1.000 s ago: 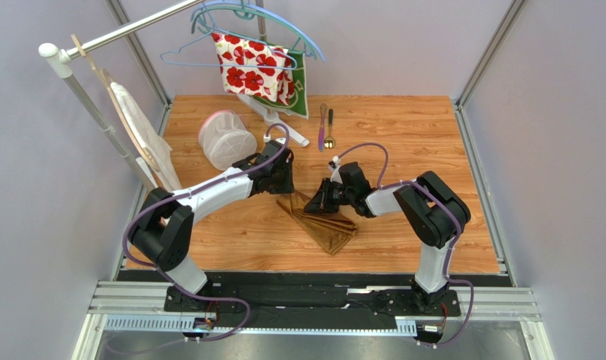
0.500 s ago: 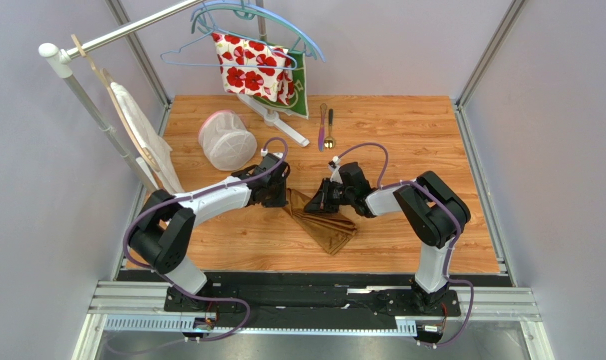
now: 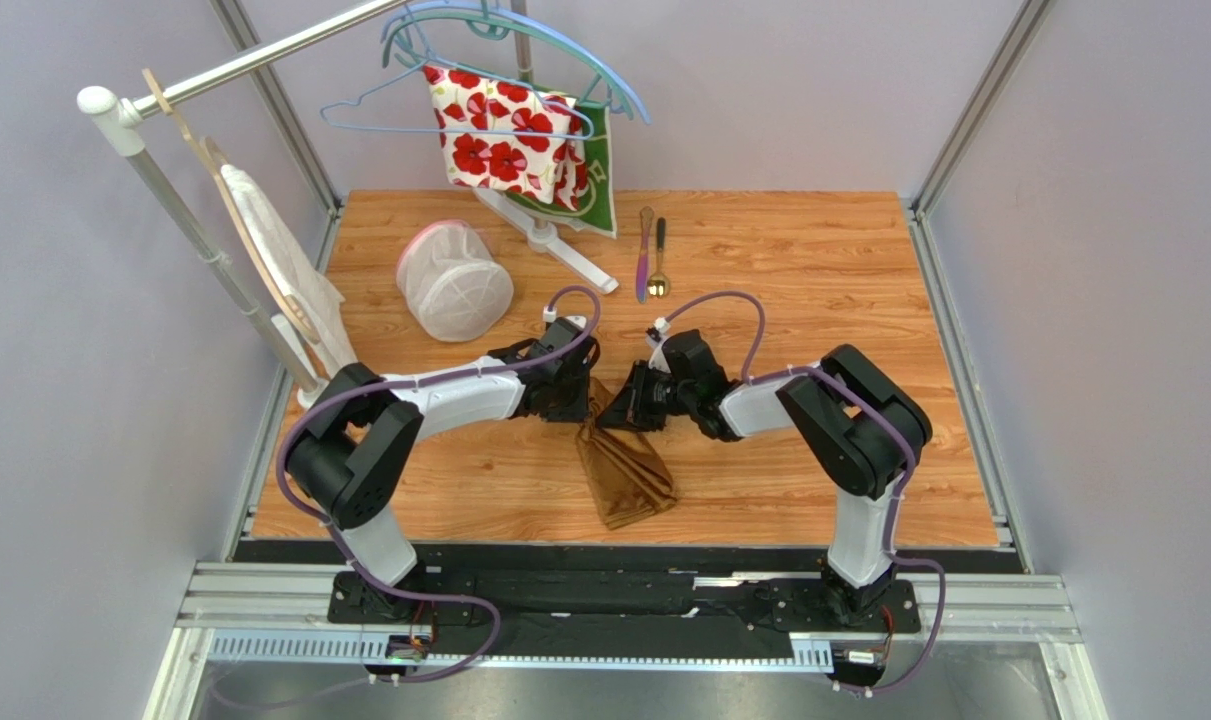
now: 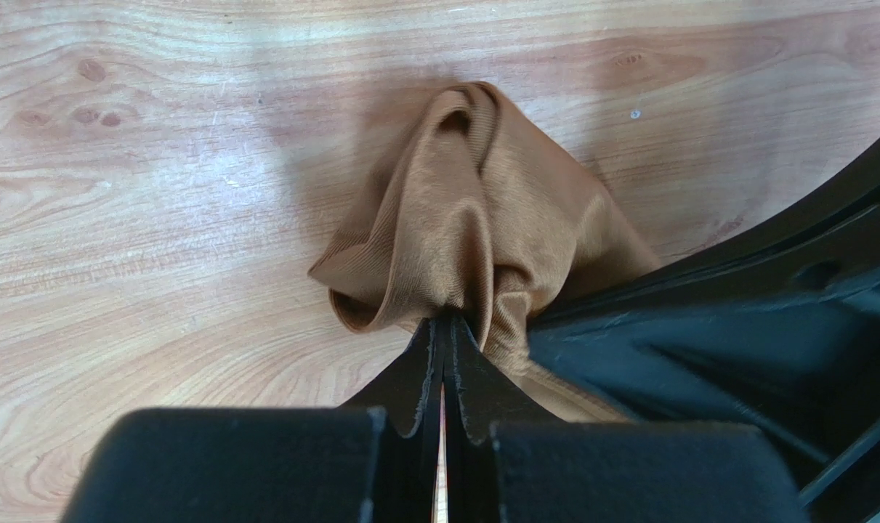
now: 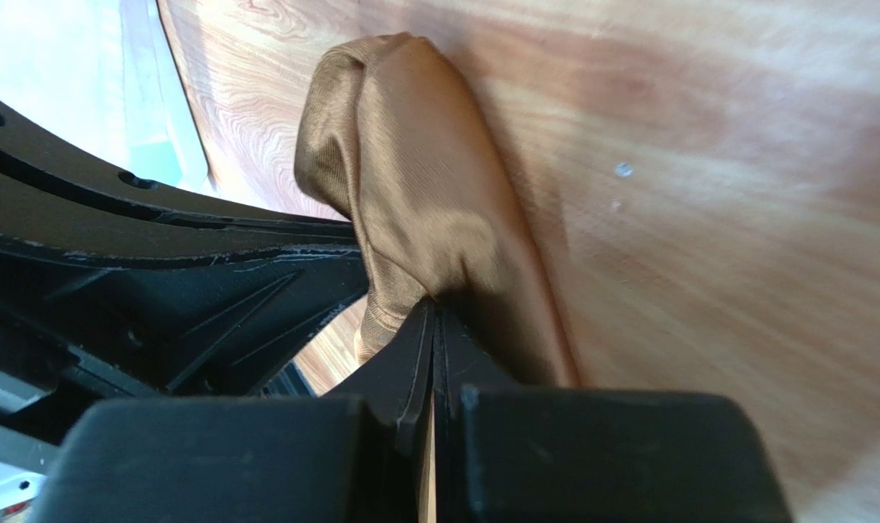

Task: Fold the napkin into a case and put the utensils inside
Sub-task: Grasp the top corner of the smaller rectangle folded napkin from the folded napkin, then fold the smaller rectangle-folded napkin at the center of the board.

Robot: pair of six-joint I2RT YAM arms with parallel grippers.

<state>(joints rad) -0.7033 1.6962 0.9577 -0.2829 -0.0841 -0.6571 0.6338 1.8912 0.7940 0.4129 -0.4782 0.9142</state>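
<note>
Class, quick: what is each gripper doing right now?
Left gripper: closed, holding the napkin.
Right gripper: closed, holding the same napkin.

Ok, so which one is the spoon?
Look at the far side of the wooden table, just right of the red-flowered cloth. Two thin sticks lie side by side; the spoon is the right one, dark-handled with a gold bowl, unlike the pink knife.

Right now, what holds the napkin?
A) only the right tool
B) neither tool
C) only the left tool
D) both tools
D: in the wrist views the left tool and the right tool are each shut on a bunched part of the napkin.
</note>
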